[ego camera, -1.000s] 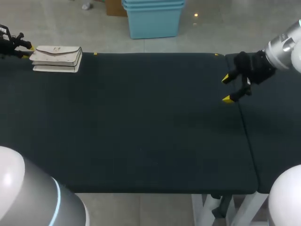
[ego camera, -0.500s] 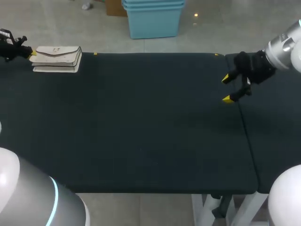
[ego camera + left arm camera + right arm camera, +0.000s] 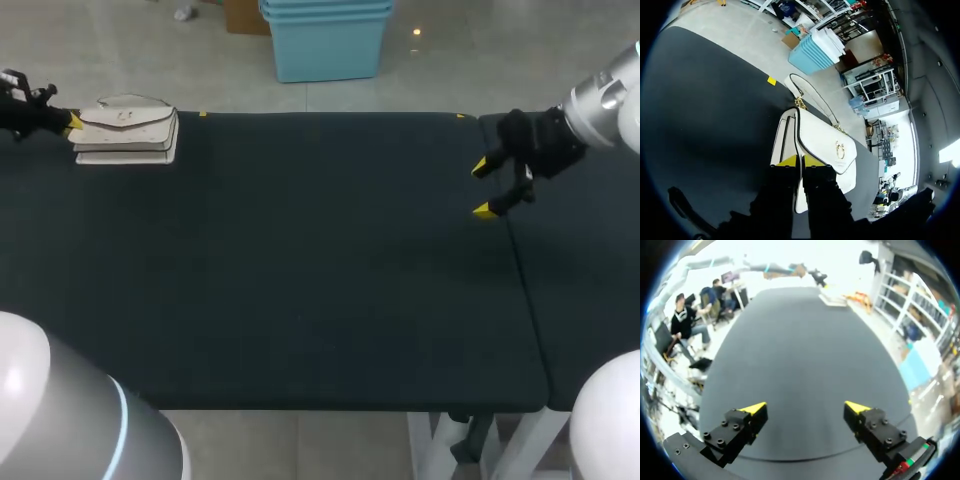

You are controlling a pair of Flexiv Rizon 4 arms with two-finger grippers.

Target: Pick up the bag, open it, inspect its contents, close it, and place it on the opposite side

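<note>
Over at about ten o'clock on the black table point(image 3: 300, 260), close to its far left corner, lies the cream handbag point(image 3: 127, 128). It rests flat on the cloth with its flap point(image 3: 825, 137) on top and its layered edges facing the near side. From the left wrist view the gold ring clasp point(image 3: 840, 148) sits on the flap, and the thin strap point(image 3: 812, 97) loops out past the bag's far end, hooked on by a gold link.

The left gripper point(image 3: 70, 122) comes in at the bag's nine o'clock end. Seen from its own wrist, the left gripper point(image 3: 800, 161) has its yellow tips drawn nearly together, with the dark-piped edge of the flap running between them. They seem clamped on that edge, though the contact itself is hard to make out.

The right gripper point(image 3: 483, 188) hangs at about two o'clock, well apart from the bag, beside the seam where the table meets a second dark panel point(image 3: 585, 270). Its fingers stand wide apart with nothing between them, and its wrist view shows the right gripper point(image 3: 805, 407) over bare cloth. A small yellow marker point(image 3: 203, 114) sits on the far edge, just to the three o'clock side of the bag.
</note>
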